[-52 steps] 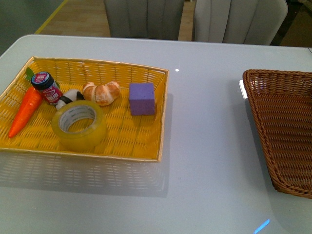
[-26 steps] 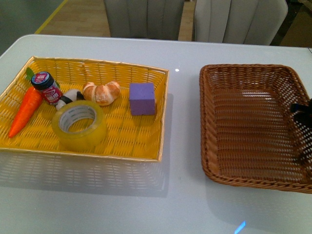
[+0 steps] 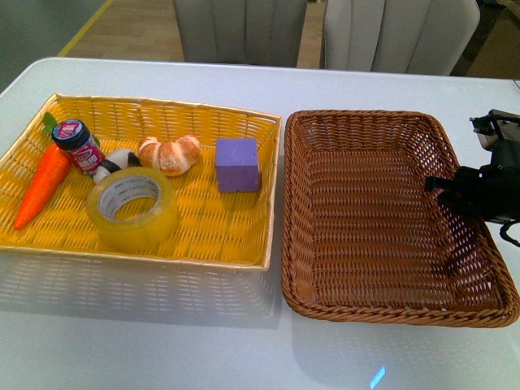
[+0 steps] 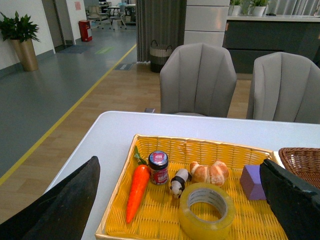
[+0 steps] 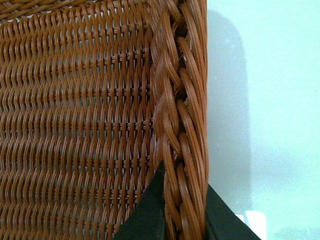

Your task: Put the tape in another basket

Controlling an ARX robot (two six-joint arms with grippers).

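Tape lies in yellow tray; right claw pinches brown basket rim, left claw wide.

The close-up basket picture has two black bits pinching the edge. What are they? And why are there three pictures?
It is a robot with two arms. Each arm ends in a pincher, called an end effector. One camera sits on the robot's body and sees the whole table. One more sits on each wrist. The black bits are the right end effector, closed on the rim of the brown basket, which has nothing in it. The left end effector is open and holds nothing; its camera looks toward the yellow tray. In that tray lie a roll of tape, a carrot, a little jar, a toy panda, a croissant and a purple block.
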